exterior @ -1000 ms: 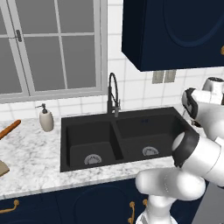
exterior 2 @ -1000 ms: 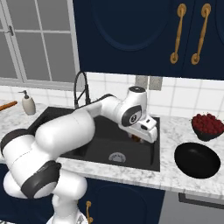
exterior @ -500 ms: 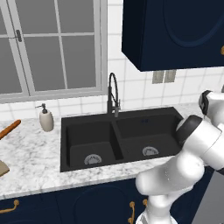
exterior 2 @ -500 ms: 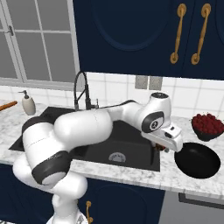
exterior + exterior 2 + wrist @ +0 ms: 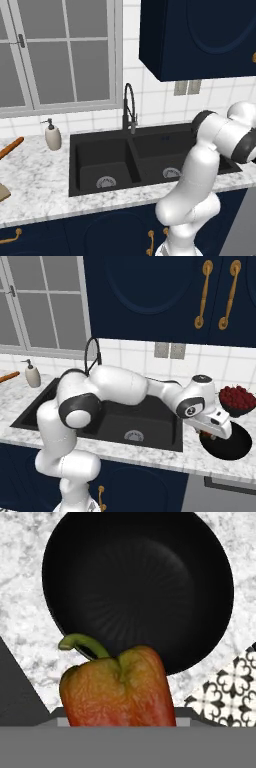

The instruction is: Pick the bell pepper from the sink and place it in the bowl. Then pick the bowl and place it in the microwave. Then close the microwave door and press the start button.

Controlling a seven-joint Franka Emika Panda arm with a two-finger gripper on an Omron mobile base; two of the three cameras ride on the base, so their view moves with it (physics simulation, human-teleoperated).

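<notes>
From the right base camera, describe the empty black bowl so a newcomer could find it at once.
Start at the black double sink and follow the marble counter to its right. The empty black bowl sits there near the front edge, under the tool. Its neighbour behind, the bowl of red fruit, is heaped full; this one is bare inside.

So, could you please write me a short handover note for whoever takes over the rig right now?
Pincer: shut on the bell pepper, carried at the near left rim of the bowl.
Bowl: black, empty, on the marble counter right of the sink; the hand view looks straight down into it.
Sink: both basins show no pepper.
Another bowl of red fruit sits behind the black one; leave it.
Done: pepper picked out of the sink and brought to the bowl.
Left: release the pepper into the bowl, put the bowl in the microwave, close the door, press start.
</notes>
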